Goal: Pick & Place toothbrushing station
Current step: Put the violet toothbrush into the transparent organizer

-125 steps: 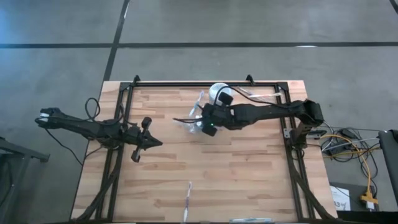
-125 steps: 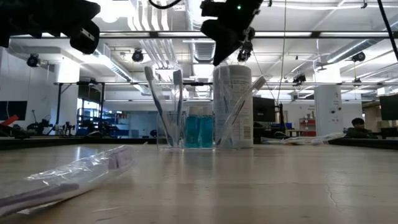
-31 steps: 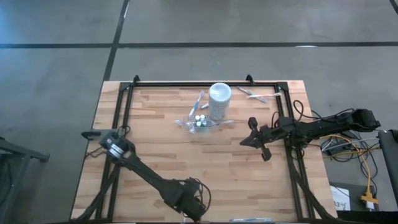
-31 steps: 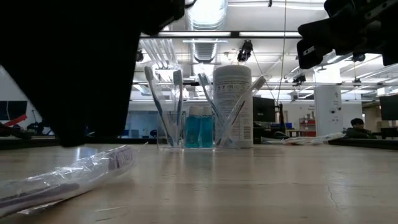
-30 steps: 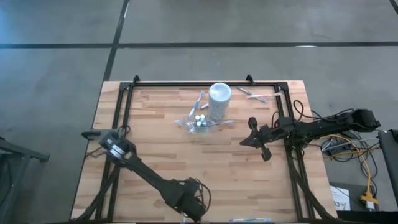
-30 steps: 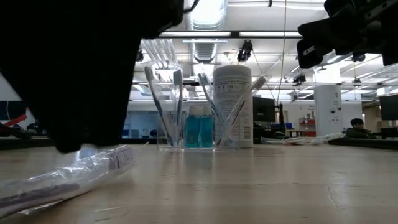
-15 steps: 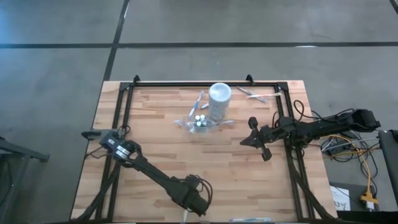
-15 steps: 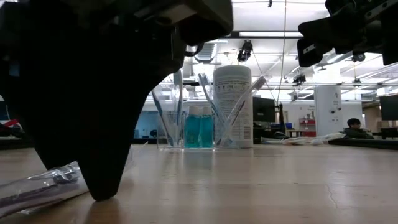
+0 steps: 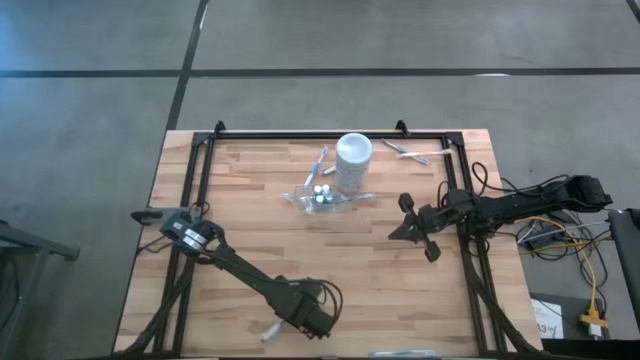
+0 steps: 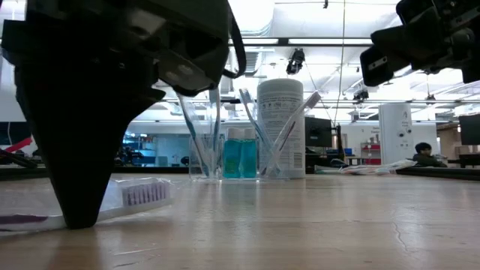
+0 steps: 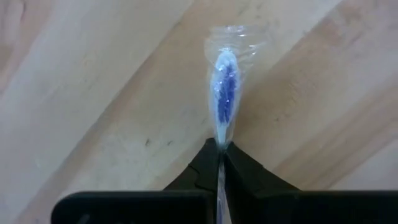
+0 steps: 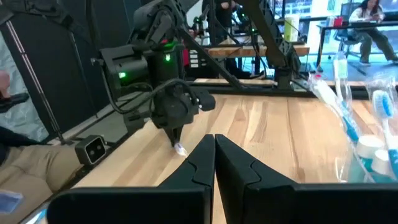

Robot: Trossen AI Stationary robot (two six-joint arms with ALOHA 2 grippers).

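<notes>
The station stands at the table's far middle. A clear holder (image 9: 318,196) has pale toothbrushes and two teal tubes (image 10: 240,159) in it, and a white canister (image 9: 353,158) stands beside it. My left gripper (image 9: 303,322) is at the near edge, shut on a toothbrush in a clear wrapper (image 11: 223,93), which also shows in the low view (image 10: 142,193). My right gripper (image 9: 405,226) hangs shut and empty above the table's right side, clear of the station. My left gripper pinches the wrapped toothbrush between its two fingers (image 11: 208,163), a little behind the blue bristle end (image 11: 222,134). The fingers come from above, pointing down. The packet sticks out past the fingertips toward the table's left (image 9: 270,330), low over the wood; whether it is clear of the table I cannot tell.
More wrapped toothbrushes (image 9: 410,152) lie at the far right by the black frame rail (image 9: 330,134). Bare wood (image 9: 360,270) lies between the station and the near edge.
My left gripper has come down at the near edge onto the wrapped toothbrush. The packet has swung about: it lay pointing from near to far and now points toward the table's left. In the low view its bristle end sits about as high as before.
</notes>
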